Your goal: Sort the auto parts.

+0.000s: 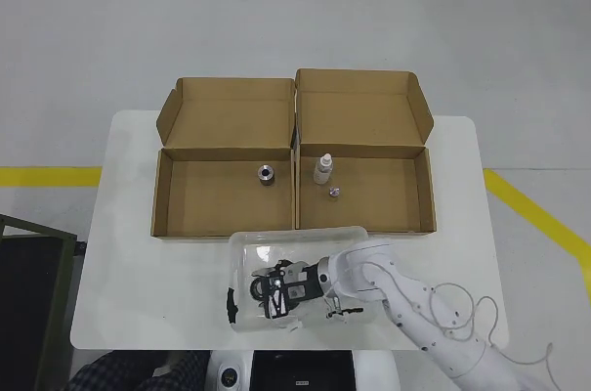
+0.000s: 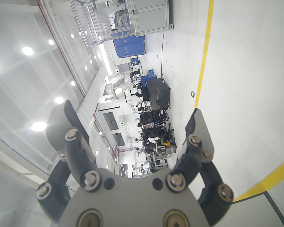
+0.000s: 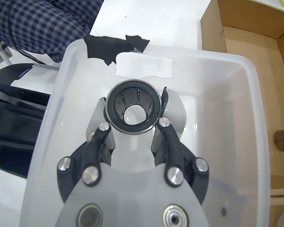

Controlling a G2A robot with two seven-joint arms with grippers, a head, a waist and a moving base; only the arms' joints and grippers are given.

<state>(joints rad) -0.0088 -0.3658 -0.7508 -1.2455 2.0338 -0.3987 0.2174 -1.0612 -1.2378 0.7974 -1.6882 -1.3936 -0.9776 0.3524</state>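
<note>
Right claw (image 3: 133, 100) is pinching a black bearing (image 3: 132, 129) by its round sides, inside the clear bin (image 3: 253, 72) at the table's near edge (can't tell if it's touching the bin floor). Left claw (image 2: 132, 109) is spread with nothing in it, aimed off at the room.

What I'd worry about:
- **Slipping:** it's a smooth round body held between 2 narrow fingers, so a fast swing could roll it out.
- **Clipping the rim:** the bin wall is close, and a low exit could knock the part loose.
- **Wrong box:** my guess is the left box (image 1: 207, 200), since the metal part (image 1: 265, 174) in it looks similar. The right box (image 1: 383, 195) has a bottle (image 1: 322, 168).

The right wrist view gives you the grip itself. The top view gives you the 2 boxes and what's in them.
</note>
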